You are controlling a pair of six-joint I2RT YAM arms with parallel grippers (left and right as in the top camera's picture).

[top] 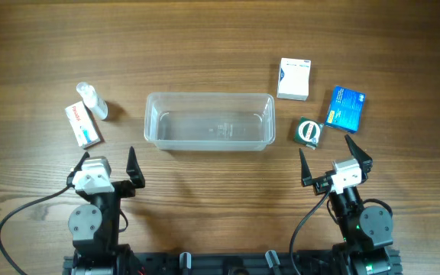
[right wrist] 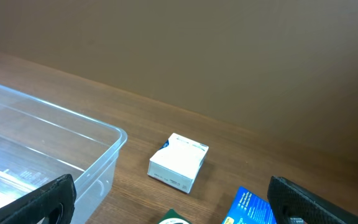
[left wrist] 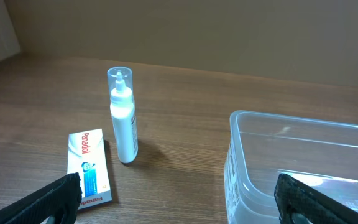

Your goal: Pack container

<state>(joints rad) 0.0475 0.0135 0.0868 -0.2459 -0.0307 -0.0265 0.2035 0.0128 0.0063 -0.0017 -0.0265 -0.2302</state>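
The clear plastic container (top: 208,121) sits empty at the table's middle; its rim also shows in the left wrist view (left wrist: 303,127) and the right wrist view (right wrist: 55,124). My left gripper (top: 107,164) is open and empty, near the front left, short of a Panadol box (top: 83,125) (left wrist: 90,167) and a small white bottle (top: 92,100) (left wrist: 123,118). My right gripper (top: 334,156) is open and empty, just in front of a green round-faced item (top: 308,132). A white box (top: 293,79) (right wrist: 179,162) and a blue box (top: 346,108) (right wrist: 248,208) lie beyond it.
Both arm bases stand at the table's front edge, with a black cable (top: 14,221) looping at the front left. The wood table (top: 205,46) stretches behind the container.
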